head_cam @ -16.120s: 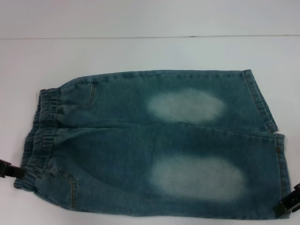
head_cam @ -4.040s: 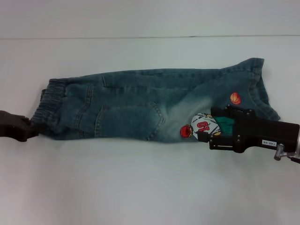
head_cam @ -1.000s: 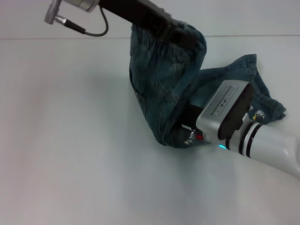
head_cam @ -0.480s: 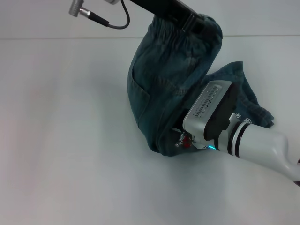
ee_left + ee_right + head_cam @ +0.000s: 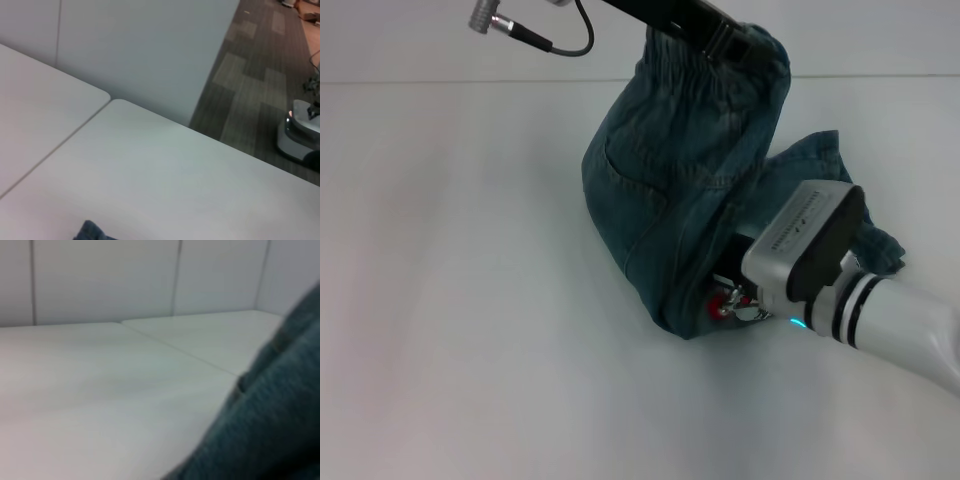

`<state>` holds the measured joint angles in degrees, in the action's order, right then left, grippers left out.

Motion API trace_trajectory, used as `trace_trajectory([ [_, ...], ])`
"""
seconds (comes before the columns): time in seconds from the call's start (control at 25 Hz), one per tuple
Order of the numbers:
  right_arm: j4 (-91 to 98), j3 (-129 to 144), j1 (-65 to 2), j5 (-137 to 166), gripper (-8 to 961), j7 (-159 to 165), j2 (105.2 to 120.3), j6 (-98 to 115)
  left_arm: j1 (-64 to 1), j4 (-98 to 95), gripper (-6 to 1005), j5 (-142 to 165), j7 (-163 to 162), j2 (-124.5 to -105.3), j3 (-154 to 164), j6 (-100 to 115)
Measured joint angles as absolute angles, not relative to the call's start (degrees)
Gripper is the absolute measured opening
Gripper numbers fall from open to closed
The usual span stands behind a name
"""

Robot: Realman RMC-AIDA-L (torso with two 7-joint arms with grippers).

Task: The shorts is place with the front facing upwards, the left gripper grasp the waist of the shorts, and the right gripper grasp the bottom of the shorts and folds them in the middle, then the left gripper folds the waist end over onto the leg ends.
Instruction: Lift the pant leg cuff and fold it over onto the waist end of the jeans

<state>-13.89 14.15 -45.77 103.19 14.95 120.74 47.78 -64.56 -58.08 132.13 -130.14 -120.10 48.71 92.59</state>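
The shorts [image 5: 670, 190] hang draped right of centre on the white table [image 5: 470, 330], their long axis running from the raised waist of the shorts [image 5: 720, 70] at the far end steeply down to a fold [image 5: 665, 318] resting on the table nearer the robot. The waist points up and away, its puckered elastic band lifted clear of the table, and a stitched back pocket [image 5: 630, 185] faces left on the hanging cloth. The left gripper [image 5: 705, 35] reaches in from the far left and is clamped on the waist, its dark body over the gathered edge with a cable [image 5: 555, 40] looping behind it. The right gripper [image 5: 730, 300] lies low on the table, pushed into the denim just right of the fold; its fingers are buried in the cloth, so I cannot tell whether they are apart or together. A bit of red print [image 5: 720, 307] shows beside it. The leg ends [image 5: 880, 250] lie crumpled flat on the table to the right, partly behind the right arm's silver and black wrist housing [image 5: 805, 245]. Only the head view shows the whole garment and both arms. The left wrist view shows bare table, a carpeted floor [image 5: 250, 75] beyond its edge, and just a small blue corner of denim [image 5: 92, 232]. The right wrist view, low over the table, shows a blurred mass of denim [image 5: 270, 430] filling one side, with the table seam [image 5: 175, 352] and a panelled wall [image 5: 125, 275] behind.
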Motion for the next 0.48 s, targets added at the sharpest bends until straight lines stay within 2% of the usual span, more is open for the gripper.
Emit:
trace_trajectory([
  [0.48,-12.1,12.3,-41.4,102.9,3,14.8,120.25,51.9,-64.2,-57.8,37,132.2,-129.9,-118.97,48.8,90.2],
])
